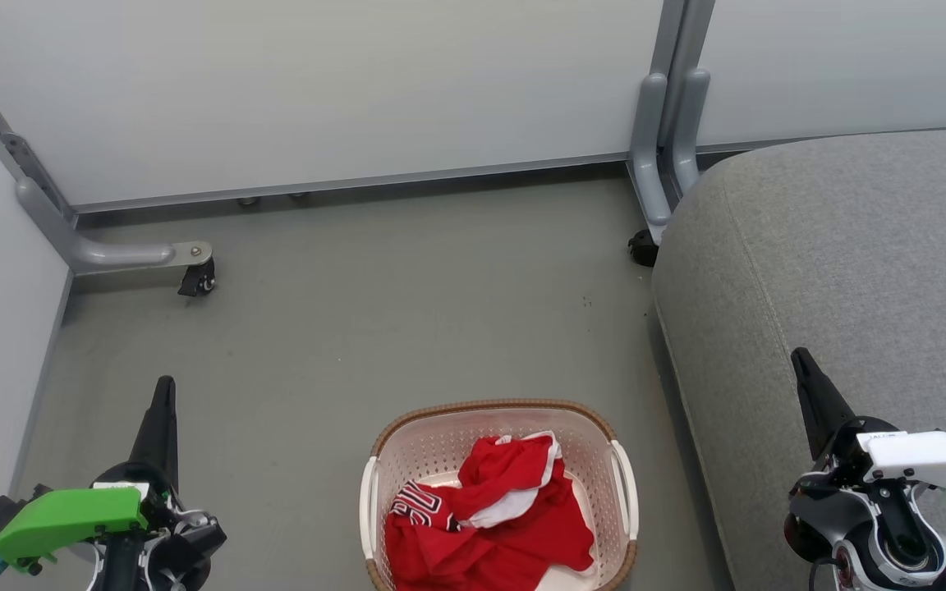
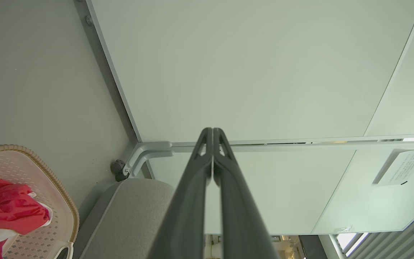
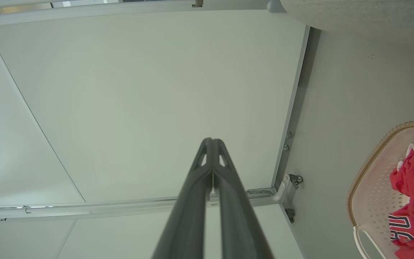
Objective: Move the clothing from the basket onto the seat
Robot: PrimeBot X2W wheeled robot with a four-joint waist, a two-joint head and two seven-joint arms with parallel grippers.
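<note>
Bright red clothing [image 1: 489, 517] with white trim, crumpled in a heap inside the cream perforated basket [image 1: 491, 407], piled over its middle and near end, with bare base left along the far wall. Dark-and-white lettering on the fold nearest the basket's left side. Basket standing on the grey floor [image 1: 358, 312], well away from the floor's far edge under the pale partition panels [image 1: 317, 90], a strip of clear floor between it and the left flank of the grey seat [image 1: 851, 246]; not touching it. Left gripper [image 1: 164, 387] low at the left of the head view, over bare floor, two dark fingers pressed together into a single point, clamped on nothing, well apart from the basket's left handle and from the clothing. Right gripper [image 1: 799, 355] low at the right, over the seat cushion, fingers likewise pressed together and empty, with the basket and clothing off to its left, nearer the robot and clearly apart. Seen along the left wrist: fingers meeting at the tips, aimed at the partition, basket rim and a red fold in the lower left corner. Seen along the right wrist: the same closed pair, basket and lettered garment at the lower right edge. Black caster [image 1: 196, 281] on a grey partition foot near the floor's far left corner.
</note>
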